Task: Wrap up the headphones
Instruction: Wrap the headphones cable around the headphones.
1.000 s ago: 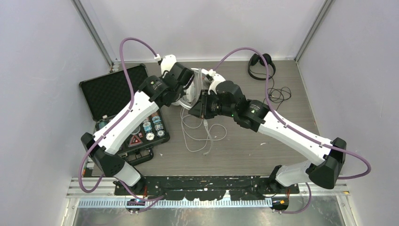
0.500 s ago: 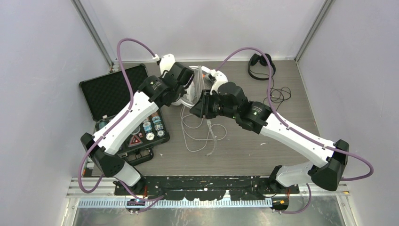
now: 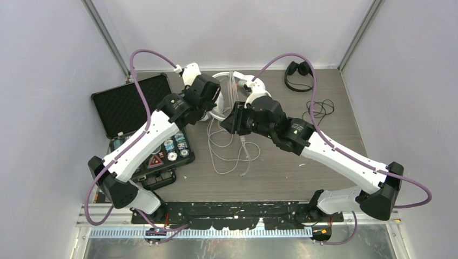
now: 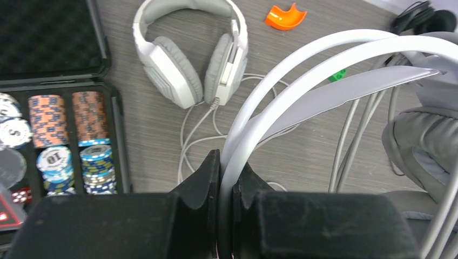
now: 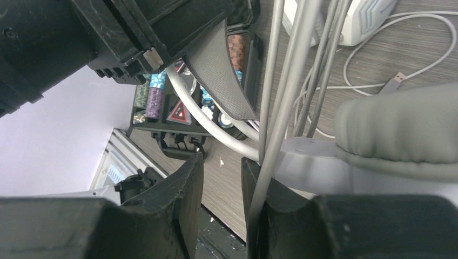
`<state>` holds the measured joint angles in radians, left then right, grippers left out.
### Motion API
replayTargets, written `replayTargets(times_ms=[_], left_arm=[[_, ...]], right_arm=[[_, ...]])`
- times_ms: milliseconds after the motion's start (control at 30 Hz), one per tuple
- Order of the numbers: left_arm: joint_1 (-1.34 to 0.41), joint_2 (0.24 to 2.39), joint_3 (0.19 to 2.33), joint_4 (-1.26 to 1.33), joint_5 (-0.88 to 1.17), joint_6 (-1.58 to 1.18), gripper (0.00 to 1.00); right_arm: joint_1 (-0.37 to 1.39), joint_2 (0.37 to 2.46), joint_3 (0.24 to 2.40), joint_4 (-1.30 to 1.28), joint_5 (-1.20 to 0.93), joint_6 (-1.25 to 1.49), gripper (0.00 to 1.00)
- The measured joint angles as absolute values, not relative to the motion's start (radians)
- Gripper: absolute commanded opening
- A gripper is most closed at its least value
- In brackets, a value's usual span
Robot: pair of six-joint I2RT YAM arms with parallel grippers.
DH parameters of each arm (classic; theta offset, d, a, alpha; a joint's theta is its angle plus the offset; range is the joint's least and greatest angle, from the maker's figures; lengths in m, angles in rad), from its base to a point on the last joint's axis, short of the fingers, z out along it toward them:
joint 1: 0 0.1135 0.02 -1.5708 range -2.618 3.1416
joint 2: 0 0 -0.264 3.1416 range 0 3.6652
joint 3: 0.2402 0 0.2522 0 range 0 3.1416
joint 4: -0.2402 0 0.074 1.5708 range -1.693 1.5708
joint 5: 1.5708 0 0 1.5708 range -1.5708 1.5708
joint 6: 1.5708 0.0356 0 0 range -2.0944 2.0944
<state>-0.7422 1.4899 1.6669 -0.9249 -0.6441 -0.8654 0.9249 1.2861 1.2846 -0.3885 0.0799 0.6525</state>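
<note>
Hanging between the 2 arms at the upper middle of the top view, the pale grey headset (image 4: 335, 51) is clamped by its headband in the clenched left claw (image 4: 227, 168). In the left wrist view the band rises from that claw at lower centre and sweeps to the upper right, so its long axis runs along that diagonal. Its ear cushion sits at the right edge. The white cable strands (image 5: 291, 81) drop from it. In the right wrist view they run almost top to bottom, nearly in line with the fingers. They pass just right of the gap and touch the inner edge of the right-hand finger. The right claw (image 5: 221, 162) is released, with its jaws apart and nothing pinched between them. It is the nearer one to the strands, so the next catch looks like its job, probably after a small sideways shift to bring them into the gap. The other white headset (image 4: 189, 59) lies on the desk (image 3: 324, 167) beside the chip case (image 3: 127, 108), its cable loose. The black headset (image 3: 300, 73) sits well apart at the upper right.
</note>
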Motion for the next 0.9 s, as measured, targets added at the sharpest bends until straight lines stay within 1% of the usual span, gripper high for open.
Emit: replayTargets(times_ms=[200, 367, 633, 900], left_arm=[[-0.739, 1.398, 1.481, -0.677, -0.606, -0.830, 0.00], [-0.735, 1.372, 1.421, -0.529, -0.593, -0.799, 0.00], [-0.735, 1.370, 1.409, -0.438, -0.571, -0.772, 0.00], [-0.735, 1.339, 1.390, -0.390, -0.537, -0.773, 0.00]], right_arm=[[0.934, 1.280, 1.294, -0.423, 0.141, 0.623, 0.41], [0.936, 1.272, 1.300, -0.422, 0.190, 0.579, 0.46], [0.937, 1.247, 1.299, -0.406, 0.223, 0.543, 0.50], [0.947, 1.232, 1.304, -0.396, 0.245, 0.493, 0.50]])
